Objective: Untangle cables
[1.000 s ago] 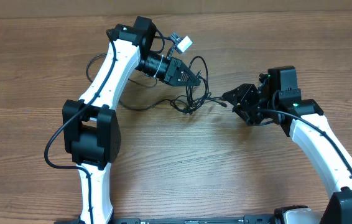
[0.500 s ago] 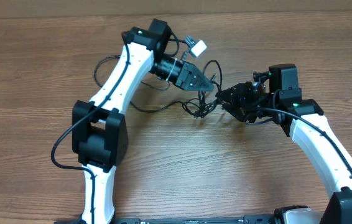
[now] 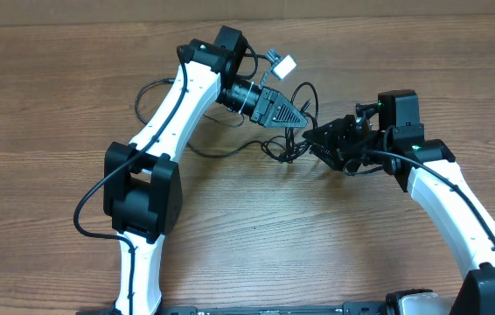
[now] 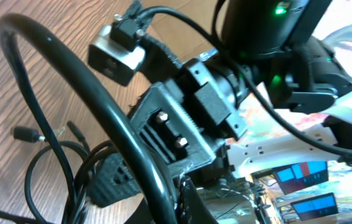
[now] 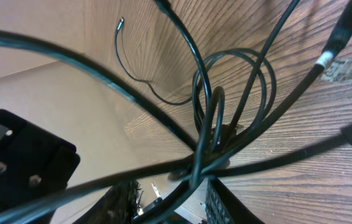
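Observation:
The cables (image 3: pixel 284 150) are thin black cords knotted at the middle of the wooden table, with one loop rising behind (image 3: pixel 304 92) and a strand trailing left. My left gripper (image 3: pixel 300 121) sits just above the knot, shut on a cord. My right gripper (image 3: pixel 316 140) is at the knot's right side, open, with cords passing between its fingers. In the left wrist view the cables (image 4: pixel 51 162) lie lower left with small plug ends, and my jaws (image 4: pixel 185 202) pinch a cord. In the right wrist view the cables (image 5: pixel 204 124) cross between my fingers (image 5: pixel 170 199).
A brown cardboard wall (image 3: pixel 361 10) runs along the table's far edge. The two grippers are nearly touching. A loose plug end (image 5: pixel 121 22) lies far off on the wood. The left arm's thick wire (image 3: pixel 81 201) loops at its side.
My left gripper has moved right with the cord, dragging the knot right. My right gripper has moved left up to the knot, so the cords now pass between its fingers.

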{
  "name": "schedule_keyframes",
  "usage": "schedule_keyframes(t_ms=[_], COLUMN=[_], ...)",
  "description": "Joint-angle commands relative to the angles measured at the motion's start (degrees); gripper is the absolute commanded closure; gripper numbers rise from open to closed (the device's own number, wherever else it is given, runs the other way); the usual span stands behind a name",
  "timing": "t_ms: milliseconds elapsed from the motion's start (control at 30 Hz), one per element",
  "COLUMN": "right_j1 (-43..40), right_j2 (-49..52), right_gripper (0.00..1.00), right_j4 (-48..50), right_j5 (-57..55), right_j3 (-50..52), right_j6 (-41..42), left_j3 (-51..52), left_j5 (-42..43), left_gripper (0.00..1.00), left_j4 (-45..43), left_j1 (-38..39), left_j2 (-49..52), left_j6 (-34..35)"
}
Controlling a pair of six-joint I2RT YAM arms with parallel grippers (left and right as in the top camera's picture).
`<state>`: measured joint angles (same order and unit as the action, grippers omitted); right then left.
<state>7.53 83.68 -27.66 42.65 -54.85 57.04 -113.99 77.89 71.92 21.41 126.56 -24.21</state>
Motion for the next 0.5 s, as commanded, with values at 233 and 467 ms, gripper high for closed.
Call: schedule_keyframes(t_ms=[233,467], right_j1=[1.3,2.3], right_j2=[-0.6,-0.6], right_gripper=[0.66,0.68], right_j4=[0.7,0.2], right_j5=[0.3,-9.7], right_j3=[-0.9,-0.9], right_j6=[0.4,0.4], left_j3=[-1.3,-1.3], left_j5=[4.6,4.7], left_gripper=[0.96,0.96], left_j4=[-0.7,-0.5], left_j1=[1.8,2.0], left_j2=[-0.3,-0.3], left_j6=[-1.5,-1.5])
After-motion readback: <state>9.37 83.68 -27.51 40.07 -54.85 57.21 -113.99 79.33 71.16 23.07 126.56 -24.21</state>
